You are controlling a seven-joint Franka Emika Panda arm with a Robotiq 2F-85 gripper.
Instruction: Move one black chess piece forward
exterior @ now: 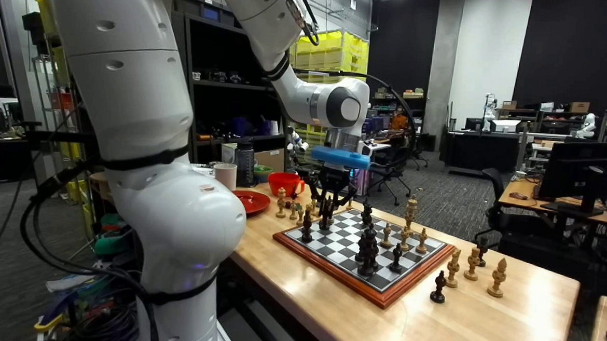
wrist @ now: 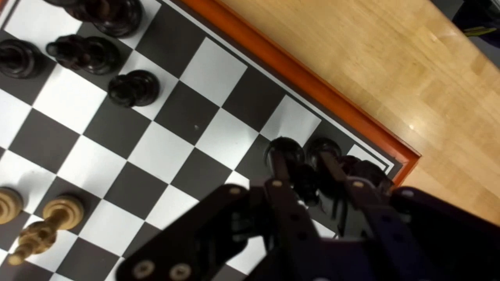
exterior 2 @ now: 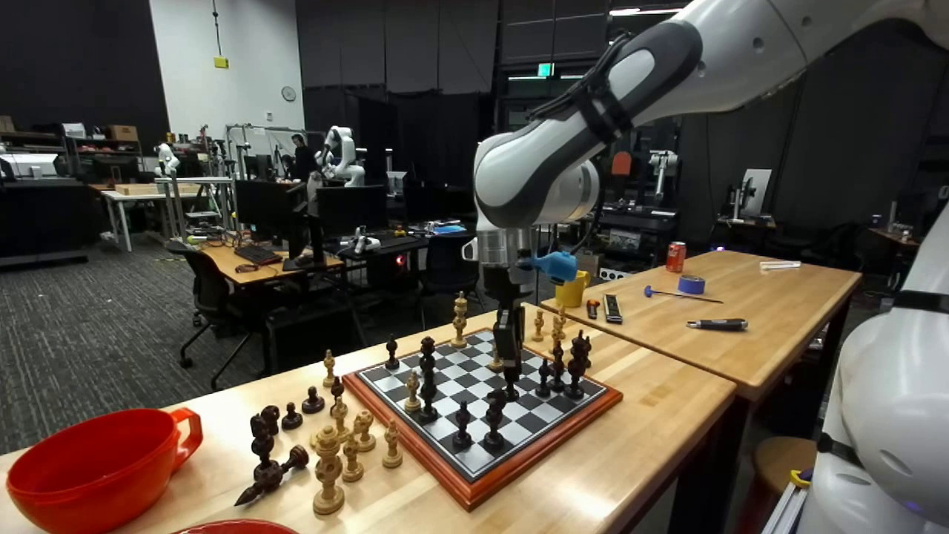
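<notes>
Gripper point(wrist: 302, 159) straddles a black chess piece point(wrist: 306, 181), can't tell if it's pinched; I'd call this the grasp step, next: confirm hold, lift, move forward.

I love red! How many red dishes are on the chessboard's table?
2: the red cup beside some loose chess pieces, and the red plate near that cup. Others could be hidden.

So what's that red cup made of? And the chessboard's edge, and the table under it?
The red cup looks like smooth plastic: one even color, soft shine. The chessboard's edge is probably stained wood, reddish with a slight sheen, though no clear grain shows. The table seems varnished wood, with grain streaks and bright glare.
</notes>
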